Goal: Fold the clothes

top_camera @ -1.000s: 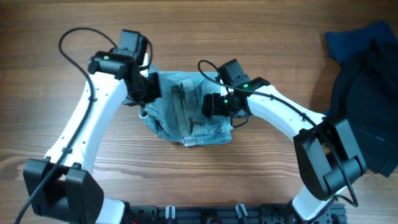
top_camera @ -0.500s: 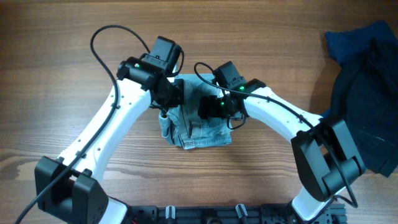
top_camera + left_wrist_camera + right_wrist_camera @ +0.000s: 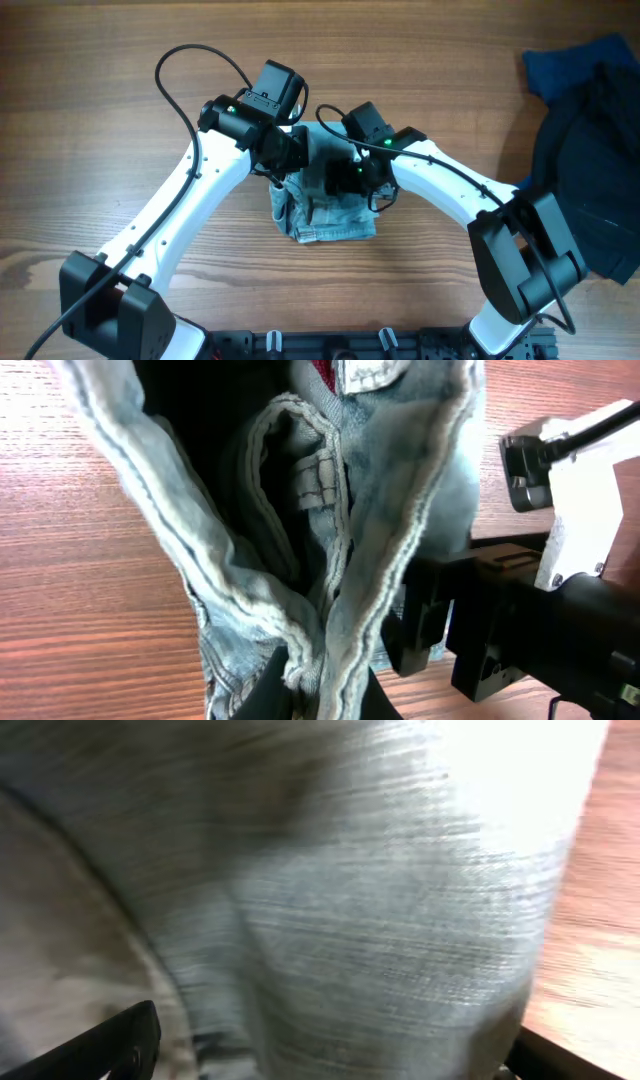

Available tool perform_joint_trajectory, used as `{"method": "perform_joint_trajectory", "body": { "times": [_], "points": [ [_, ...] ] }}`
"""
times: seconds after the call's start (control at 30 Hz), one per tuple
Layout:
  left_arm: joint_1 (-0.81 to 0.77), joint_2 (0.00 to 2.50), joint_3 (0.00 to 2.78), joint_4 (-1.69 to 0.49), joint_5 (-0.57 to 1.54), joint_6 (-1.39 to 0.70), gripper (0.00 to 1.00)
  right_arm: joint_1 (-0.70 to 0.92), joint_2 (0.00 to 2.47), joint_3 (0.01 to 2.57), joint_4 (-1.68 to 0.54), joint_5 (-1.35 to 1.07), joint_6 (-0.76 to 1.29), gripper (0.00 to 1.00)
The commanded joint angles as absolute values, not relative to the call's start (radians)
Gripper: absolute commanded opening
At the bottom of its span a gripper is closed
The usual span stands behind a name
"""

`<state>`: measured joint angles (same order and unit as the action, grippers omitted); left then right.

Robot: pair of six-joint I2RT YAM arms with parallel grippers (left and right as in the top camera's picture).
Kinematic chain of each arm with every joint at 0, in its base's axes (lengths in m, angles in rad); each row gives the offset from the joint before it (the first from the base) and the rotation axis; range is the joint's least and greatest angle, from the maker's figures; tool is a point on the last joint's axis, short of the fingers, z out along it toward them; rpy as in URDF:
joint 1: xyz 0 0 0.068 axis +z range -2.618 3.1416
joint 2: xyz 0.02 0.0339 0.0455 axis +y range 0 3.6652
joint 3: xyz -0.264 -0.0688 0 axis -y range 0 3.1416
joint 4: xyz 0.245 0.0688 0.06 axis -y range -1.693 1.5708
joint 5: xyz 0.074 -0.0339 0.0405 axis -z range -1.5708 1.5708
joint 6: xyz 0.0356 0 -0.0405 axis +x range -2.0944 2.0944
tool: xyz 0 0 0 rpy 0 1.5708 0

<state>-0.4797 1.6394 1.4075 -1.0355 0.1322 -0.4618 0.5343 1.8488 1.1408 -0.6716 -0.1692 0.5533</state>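
Note:
The light blue denim shorts (image 3: 330,212) lie bunched on the wooden table at the centre, partly folded over. My left gripper (image 3: 285,160) is shut on a doubled hem of the shorts (image 3: 330,610) and holds that edge over the rest of the garment. My right gripper (image 3: 345,175) rests low on the shorts, just right of the left one. Its view is filled with blurred denim (image 3: 380,940); its fingers (image 3: 330,1050) stand wide apart at the frame's lower corners with cloth between them.
A pile of dark navy and black fabric (image 3: 590,150) lies at the table's right edge. The right arm's black gripper body (image 3: 520,610) sits close beside the held denim. Bare wood table (image 3: 120,100) surrounds the shorts.
My left gripper has carried the left edge of the shorts rightward over the garment, making it narrower. My right gripper has stayed almost still on the cloth.

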Motion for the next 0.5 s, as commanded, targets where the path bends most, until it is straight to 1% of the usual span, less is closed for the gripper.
{"method": "perform_joint_trajectory", "body": {
  "times": [0.0,0.17,0.47],
  "points": [
    [-0.491,1.615,1.432,-1.028,0.178,-0.481,0.05,0.513,1.842,1.178,-0.765,0.032,0.609,0.99],
    [-0.491,1.616,1.432,-1.029,0.178,-0.481,0.05,0.454,1.802,1.187,-0.805,0.033,0.601,0.99],
    [-0.506,1.616,1.432,-1.037,0.189,-0.488,0.04,0.343,1.68,1.187,-0.837,-0.078,0.52,1.0]
  ]
}}
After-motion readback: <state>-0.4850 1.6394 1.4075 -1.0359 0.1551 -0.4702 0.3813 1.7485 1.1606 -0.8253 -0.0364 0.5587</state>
